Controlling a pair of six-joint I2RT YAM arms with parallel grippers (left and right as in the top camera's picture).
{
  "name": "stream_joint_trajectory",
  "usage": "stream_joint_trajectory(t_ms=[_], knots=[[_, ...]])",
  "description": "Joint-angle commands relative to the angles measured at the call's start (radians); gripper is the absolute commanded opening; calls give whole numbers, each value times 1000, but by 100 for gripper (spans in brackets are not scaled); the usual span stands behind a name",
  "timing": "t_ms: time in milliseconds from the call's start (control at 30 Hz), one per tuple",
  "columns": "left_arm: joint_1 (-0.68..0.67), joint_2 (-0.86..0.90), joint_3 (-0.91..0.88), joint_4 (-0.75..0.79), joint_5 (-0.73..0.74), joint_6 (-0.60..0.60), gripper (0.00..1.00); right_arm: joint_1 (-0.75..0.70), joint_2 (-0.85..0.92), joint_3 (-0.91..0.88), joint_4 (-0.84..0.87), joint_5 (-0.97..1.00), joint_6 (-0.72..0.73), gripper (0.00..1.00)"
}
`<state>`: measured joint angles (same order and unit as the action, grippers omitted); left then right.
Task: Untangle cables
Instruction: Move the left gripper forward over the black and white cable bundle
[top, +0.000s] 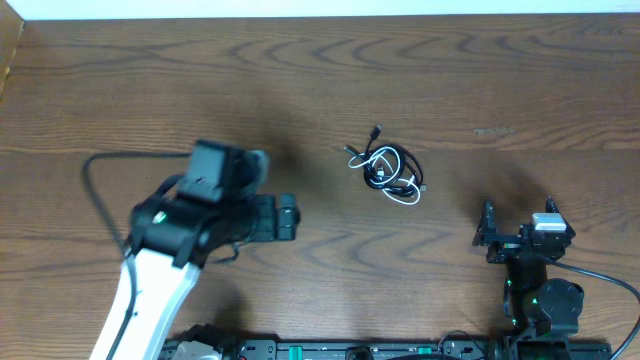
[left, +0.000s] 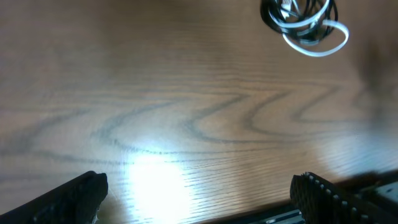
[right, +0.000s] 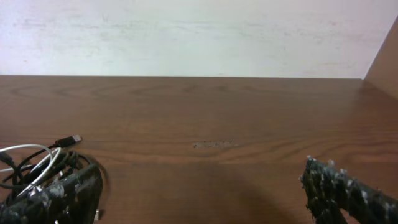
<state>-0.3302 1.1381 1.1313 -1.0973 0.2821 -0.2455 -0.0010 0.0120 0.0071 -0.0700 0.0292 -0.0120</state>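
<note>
The wood-grain table (top: 500, 60) has a soft sheen; the cables (top: 392, 170) look smooth and plastic-coated.

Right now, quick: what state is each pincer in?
Left pincer: open, holding nothing.
Right pincer: open, holding nothing.
Neither touches the cables.

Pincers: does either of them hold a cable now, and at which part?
Nothing is held. The left pincer and the right pincer are both open and empty; the cables lie tangled on the table, apart from both.
</note>
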Motion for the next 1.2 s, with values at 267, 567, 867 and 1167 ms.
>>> stream_joint_trajectory(t_ms=[267,567,867,1167], knots=[[-226,293,118,244,-171,95,99,-7,-6,-2,-3,-2,-12,99],[-250,438,118,487,-171,95,96,-7,-6,-2,-3,-3,-12,99],[-250,496,118,493,-110,95,93,-7,-6,-2,-3,-3,-12,99],[-250,508,116,526,-110,95,93,-7,-6,-2,-3,-3,-12,99]])
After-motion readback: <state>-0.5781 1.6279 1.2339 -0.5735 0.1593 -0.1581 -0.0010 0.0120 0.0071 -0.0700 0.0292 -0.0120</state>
